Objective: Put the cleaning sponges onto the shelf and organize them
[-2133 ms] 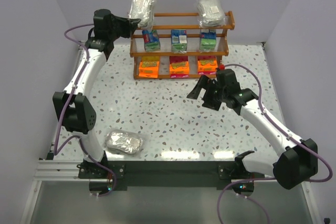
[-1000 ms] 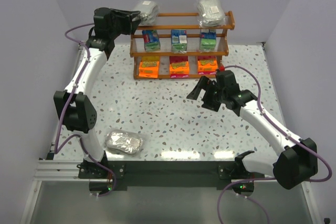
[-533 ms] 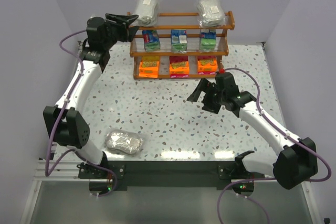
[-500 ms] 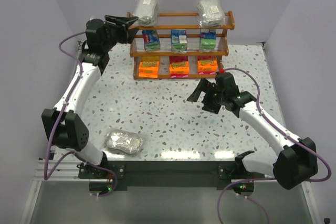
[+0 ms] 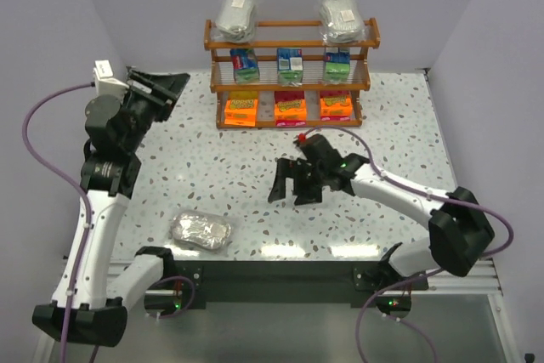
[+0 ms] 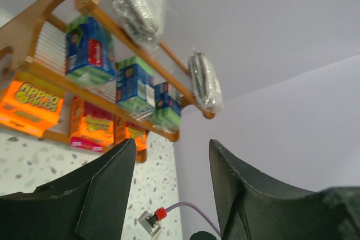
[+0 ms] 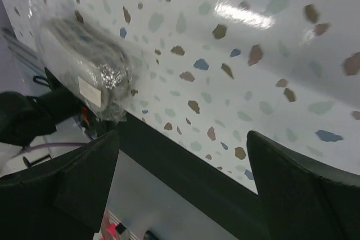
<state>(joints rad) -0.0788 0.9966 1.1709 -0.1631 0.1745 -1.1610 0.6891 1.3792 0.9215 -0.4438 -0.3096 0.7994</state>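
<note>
Silvery-grey sponge pack (image 5: 200,231), the only one not on the shelf (image 5: 289,87), lay on the counter (image 5: 255,163) well in front of the shelf and out past its left end, close to the counter's near edge; its long axis ran roughly parallel to the shelf's front rail. On the shelf, the top tier carried a left-end silvery pack (image 5: 234,16) and a right-end silvery pack (image 5: 340,16) with a bare gap between them; the middle tier held three green-and-blue boxes (image 5: 291,61); the bottom tier held three orange packs (image 5: 290,107); that gap looked like the place left for the stray one.

Right claw (image 5: 289,191) hung in front of the shelf's middle, near the counter, jaws spread wide and holding nothing; from it the stray pack lay away from the shelf and toward the shelf's left side, and the right wrist view showed it beyond the spread fingers (image 7: 62,195). Left claw (image 5: 170,84) stood off the shelf's left end, raised, jaws apart and empty, pointing toward the shelf; it was the farther of the two. In my judgement the right claw was the nearer one, and a grasp across the pack's short width would need its closing line to run toward and away from the shelf.
</note>
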